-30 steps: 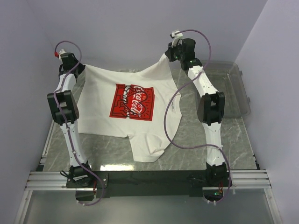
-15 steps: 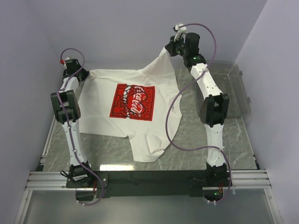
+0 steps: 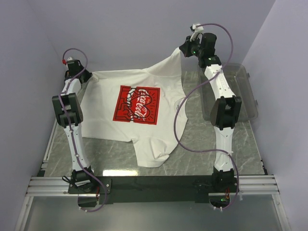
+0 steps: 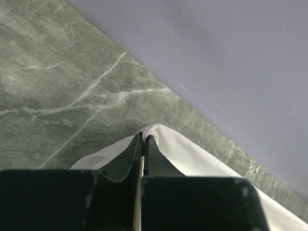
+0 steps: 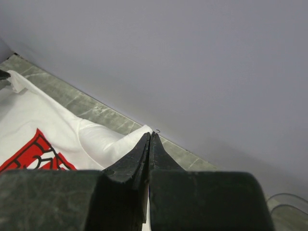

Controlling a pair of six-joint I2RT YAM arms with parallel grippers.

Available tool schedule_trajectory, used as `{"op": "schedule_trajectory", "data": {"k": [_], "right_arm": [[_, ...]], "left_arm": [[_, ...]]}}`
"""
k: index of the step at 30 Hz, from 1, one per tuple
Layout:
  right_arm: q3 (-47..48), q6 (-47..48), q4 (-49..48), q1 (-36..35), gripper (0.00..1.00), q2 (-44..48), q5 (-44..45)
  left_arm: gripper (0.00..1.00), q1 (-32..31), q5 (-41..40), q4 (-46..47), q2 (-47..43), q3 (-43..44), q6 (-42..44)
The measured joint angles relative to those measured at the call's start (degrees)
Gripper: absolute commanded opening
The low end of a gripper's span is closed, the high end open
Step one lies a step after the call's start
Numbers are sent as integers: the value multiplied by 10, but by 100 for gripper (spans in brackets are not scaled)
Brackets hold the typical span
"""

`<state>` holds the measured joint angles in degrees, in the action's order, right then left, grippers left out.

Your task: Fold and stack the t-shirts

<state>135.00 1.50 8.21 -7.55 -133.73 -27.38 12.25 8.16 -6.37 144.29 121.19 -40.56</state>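
A white t-shirt (image 3: 144,134) with a red square print (image 3: 136,105) lies print-up across the marble table (image 3: 250,144), its far edge stretched between both arms. My left gripper (image 3: 86,77) is shut on the far left corner of the shirt (image 4: 166,147), low by the back wall. My right gripper (image 3: 184,50) is shut on the far right corner (image 5: 120,142) and holds it raised above the table, so the cloth slopes up to it. The near part of the shirt lies crumpled on the table.
A clear grey plastic bin (image 3: 240,94) stands at the right edge of the table, beside the right arm. Lilac walls close in on the back, left and right. The right arm's purple cable (image 3: 179,125) hangs over the shirt's right side.
My right gripper has moved right and further back with its corner, pulling the shirt's far edge tauter. My left gripper has moved down with its corner.
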Motion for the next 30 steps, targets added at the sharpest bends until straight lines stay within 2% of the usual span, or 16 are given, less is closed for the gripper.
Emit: {"op": "schedule_trajectory", "data": {"k": [18, 30], "right_arm": [[-12, -17, -4, 3, 0, 1, -57], [-29, 19, 22, 12, 0, 35, -130]], "left_arm": [[6, -24, 21, 95, -29, -38, 91], [7, -23, 15, 132, -73, -97, 124]]}}
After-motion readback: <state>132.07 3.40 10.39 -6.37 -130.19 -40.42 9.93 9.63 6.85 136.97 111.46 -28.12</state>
